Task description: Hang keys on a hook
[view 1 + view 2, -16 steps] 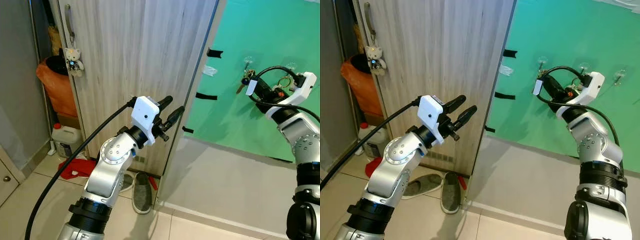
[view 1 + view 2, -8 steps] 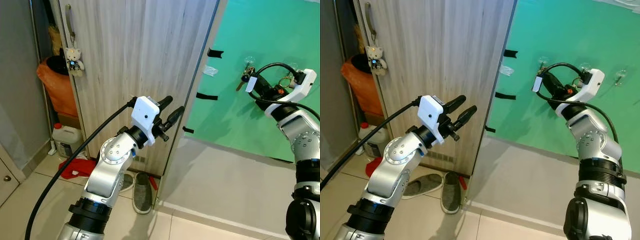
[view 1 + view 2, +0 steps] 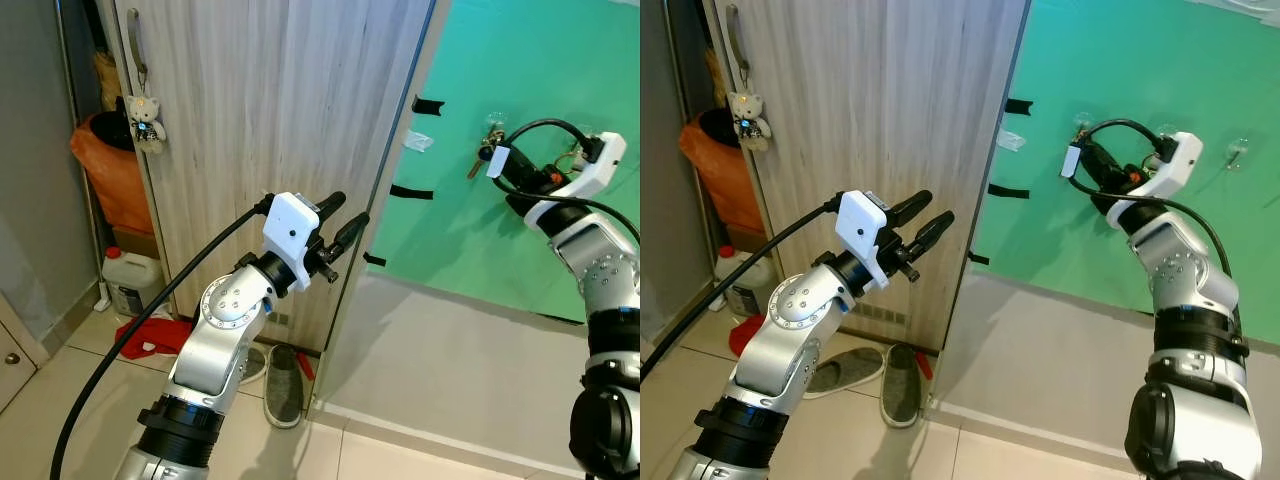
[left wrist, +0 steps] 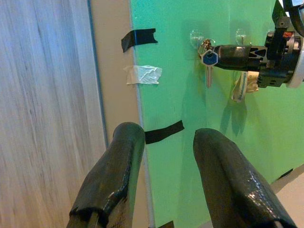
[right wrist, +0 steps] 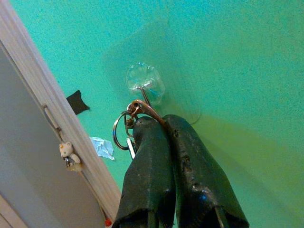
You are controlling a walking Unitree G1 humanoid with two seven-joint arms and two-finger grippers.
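Right gripper (image 5: 164, 124) was raised against the green wall (image 3: 1160, 60), its fingers pressed together on the silver ring of keys with a blue-headed key (image 4: 208, 59). The ring's loop sat just at the tip, touching the wire of the clear suction-cup hook (image 5: 145, 81) directly ahead. Left gripper (image 3: 340, 218) hovered with fingers parted, beside the grey wood-grain door (image 3: 270, 100), well apart from the keys.
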